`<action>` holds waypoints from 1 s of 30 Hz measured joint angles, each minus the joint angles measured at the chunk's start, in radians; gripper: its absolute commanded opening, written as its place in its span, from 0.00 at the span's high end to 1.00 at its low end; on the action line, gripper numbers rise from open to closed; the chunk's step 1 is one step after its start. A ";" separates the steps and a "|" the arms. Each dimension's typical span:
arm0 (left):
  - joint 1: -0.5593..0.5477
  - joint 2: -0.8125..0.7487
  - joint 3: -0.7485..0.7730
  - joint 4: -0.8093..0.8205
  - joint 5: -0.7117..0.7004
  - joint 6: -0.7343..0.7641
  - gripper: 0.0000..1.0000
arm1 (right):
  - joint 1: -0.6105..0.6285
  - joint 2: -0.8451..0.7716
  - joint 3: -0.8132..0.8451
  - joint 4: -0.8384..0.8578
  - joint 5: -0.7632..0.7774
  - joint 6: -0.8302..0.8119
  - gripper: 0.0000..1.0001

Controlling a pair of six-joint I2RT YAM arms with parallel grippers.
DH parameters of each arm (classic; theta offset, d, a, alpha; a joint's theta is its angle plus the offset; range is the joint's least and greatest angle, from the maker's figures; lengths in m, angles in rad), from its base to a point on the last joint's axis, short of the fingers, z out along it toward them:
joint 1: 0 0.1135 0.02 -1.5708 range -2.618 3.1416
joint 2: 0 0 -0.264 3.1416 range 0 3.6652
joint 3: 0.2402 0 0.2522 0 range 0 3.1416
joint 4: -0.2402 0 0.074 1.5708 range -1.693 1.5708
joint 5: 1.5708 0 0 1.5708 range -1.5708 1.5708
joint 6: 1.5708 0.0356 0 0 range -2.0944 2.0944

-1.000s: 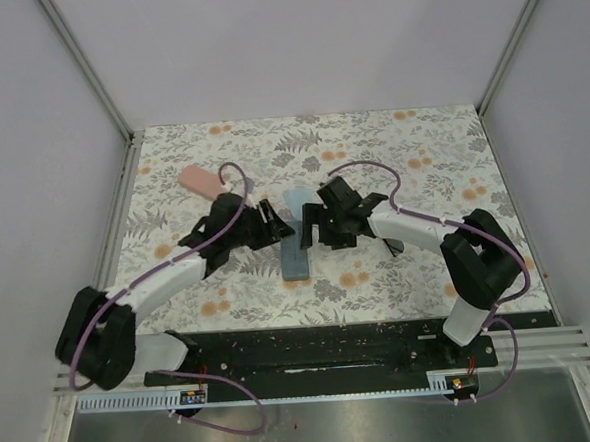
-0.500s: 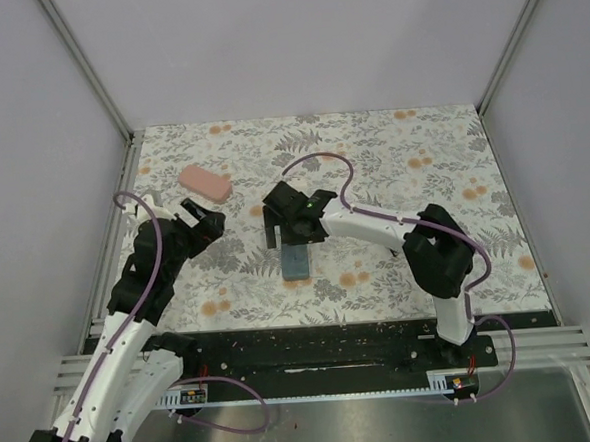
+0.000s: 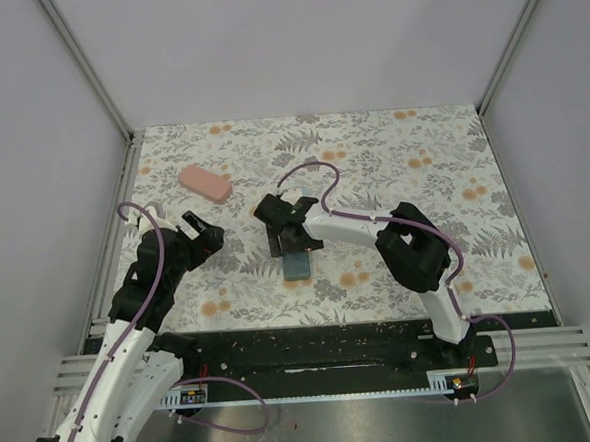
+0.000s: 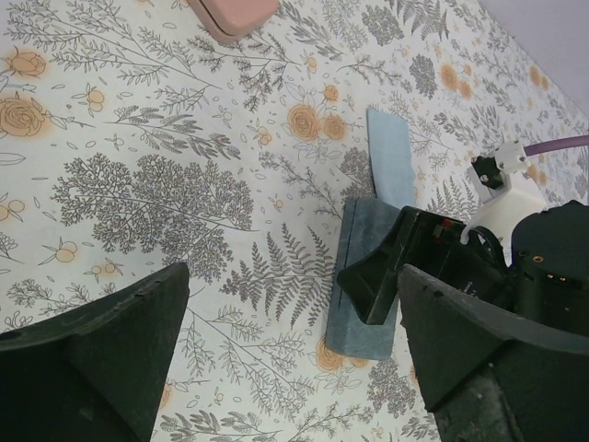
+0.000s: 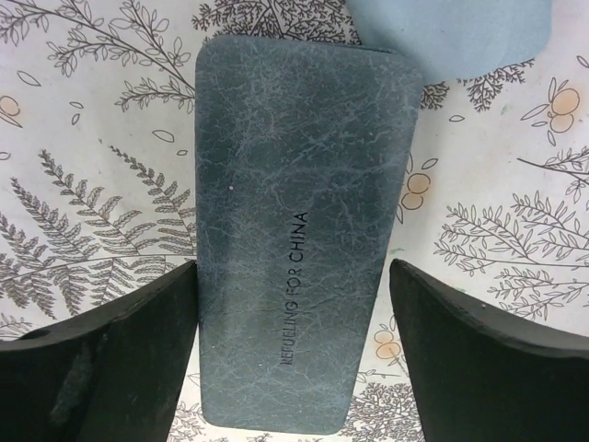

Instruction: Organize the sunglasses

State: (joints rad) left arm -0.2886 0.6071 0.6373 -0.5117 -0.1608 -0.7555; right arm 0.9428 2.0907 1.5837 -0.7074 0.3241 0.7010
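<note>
No sunglasses show in any view. A blue-grey oblong case (image 3: 298, 266) lies shut on the flowered cloth at mid-table. My right gripper (image 3: 284, 234) hangs over its far end, open. In the right wrist view the case (image 5: 294, 184) lies lengthwise between the two spread fingers of that gripper (image 5: 294, 368). I cannot tell whether they touch it. My left gripper (image 3: 207, 231) is open and empty to the left of the case, apart from it. The left wrist view shows the case (image 4: 359, 318) with the right arm's fingers (image 4: 377, 281) above it.
A pink case (image 3: 206, 183) lies at the back left, seen also as a corner of the pink case (image 4: 235, 11). A light blue cloth (image 4: 388, 157) lies just beyond the blue-grey case; its near edge is the light blue cloth (image 5: 460, 32). Grey walls ring the table.
The left arm has pulled back to the left, away from the blue-grey case, and its gripper has opened. The right gripper has swung left over the case's far end.
</note>
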 measured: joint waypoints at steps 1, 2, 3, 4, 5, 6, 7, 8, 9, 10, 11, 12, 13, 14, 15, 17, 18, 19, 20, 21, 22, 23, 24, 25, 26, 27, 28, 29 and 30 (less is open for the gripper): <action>0.000 0.000 -0.005 -0.001 0.001 0.000 0.01 | 0.001 0.003 0.000 0.002 -0.002 0.002 0.19; 0.000 -0.003 -0.010 -0.002 0.003 0.000 0.01 | 0.002 0.003 0.000 0.002 -0.002 0.001 0.26; 0.000 -0.006 -0.013 -0.005 0.004 0.000 0.01 | 0.002 0.003 0.000 0.002 -0.004 -0.001 0.30; 0.000 -0.007 -0.014 -0.004 0.006 0.000 0.01 | 0.003 0.003 0.000 0.003 -0.004 -0.004 0.31; 0.000 -0.009 -0.017 -0.003 0.007 0.000 0.01 | 0.003 0.003 0.000 0.003 -0.004 -0.003 0.34; 0.000 -0.010 -0.018 -0.003 0.009 0.000 0.01 | 0.003 0.003 0.000 0.004 -0.004 -0.005 0.35; 0.000 -0.010 -0.018 -0.003 0.011 0.002 0.01 | 0.003 0.002 0.000 0.004 -0.005 -0.012 0.35; 0.000 -0.010 -0.018 -0.003 0.014 0.004 0.01 | 0.003 -0.001 0.000 0.003 -0.006 -0.019 0.35; 0.000 -0.010 -0.018 -0.003 0.016 0.005 0.01 | 0.003 -0.003 0.000 0.002 -0.007 -0.026 0.35; 0.000 -0.010 -0.018 -0.003 0.019 0.007 0.01 | 0.002 -0.012 0.000 -0.003 -0.008 -0.035 0.35; 0.000 -0.010 -0.018 -0.003 0.021 0.009 0.01 | -0.001 -0.024 0.000 -0.010 -0.009 -0.044 0.35; 0.000 -0.010 -0.018 -0.003 0.022 0.013 0.01 | -0.003 -0.043 0.000 -0.020 -0.011 -0.054 0.35; 0.000 -0.011 -0.018 -0.003 0.023 0.015 0.01 | -0.009 -0.068 -0.001 -0.029 -0.015 -0.064 0.36; 0.000 -0.011 -0.018 -0.003 0.025 0.018 0.01 | -0.020 -0.099 -0.002 -0.035 -0.021 -0.074 0.35; 0.000 -0.012 -0.018 -0.003 0.026 0.019 0.01 | -0.038 -0.136 -0.003 -0.041 -0.030 -0.083 0.35; 0.000 -0.015 -0.019 -0.003 0.027 0.022 0.01 | -0.090 -0.216 -0.014 -0.041 -0.046 -0.101 0.34; 0.000 -0.017 -0.020 -0.002 0.029 0.023 0.01 | -0.130 -0.264 -0.022 -0.040 -0.051 -0.110 0.34; 0.000 -0.017 -0.023 -0.001 0.030 0.023 0.01 | -0.175 -0.309 -0.029 -0.040 -0.051 -0.120 0.34; 0.000 -0.017 -0.026 0.000 0.031 0.023 0.01 | -0.225 -0.351 -0.035 -0.041 -0.047 -0.130 0.34; 0.000 -0.017 -0.029 0.001 0.033 0.023 0.01 | -0.280 -0.385 -0.040 -0.041 -0.042 -0.140 0.33; 0.000 -0.017 -0.032 0.004 0.034 0.023 0.01 | -0.325 -0.407 -0.042 -0.043 -0.036 -0.148 0.33; 0.000 -0.017 -0.035 0.005 0.034 0.023 0.01 | -0.385 -0.425 -0.043 -0.043 -0.036 -0.160 0.33; 0.000 -0.016 -0.037 0.005 0.033 0.023 0.01 | -0.445 -0.436 -0.045 -0.043 -0.034 -0.170 0.33; 0.000 -0.016 -0.038 0.005 0.033 0.023 0.01 | -0.505 -0.439 -0.047 -0.043 -0.030 -0.179 0.32; 0.001 -0.013 -0.038 0.005 0.033 0.023 0.01 | -0.565 -0.439 -0.053 -0.043 -0.029 -0.187 0.32; 0.001 -0.006 -0.038 0.006 0.032 0.022 0.01 | -0.622 -0.434 -0.061 -0.044 -0.029 -0.192 0.32; 0.001 0.000 -0.038 0.006 0.032 0.022 0.01 | -0.665 -0.428 -0.067 -0.046 -0.028 -0.195 0.31; 0.002 0.012 -0.038 0.006 0.032 0.022 0.01 | -0.721 -0.419 -0.074 -0.049 -0.028 -0.197 0.30; 0.002 0.025 -0.037 0.005 0.030 0.022 0.01 | -0.777 -0.404 -0.076 -0.051 -0.029 -0.197 0.29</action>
State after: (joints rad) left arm -0.2867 0.6323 0.5999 -0.5064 -0.1307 -0.7338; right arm 0.1654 1.6871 1.5074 -0.7582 0.2951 0.5041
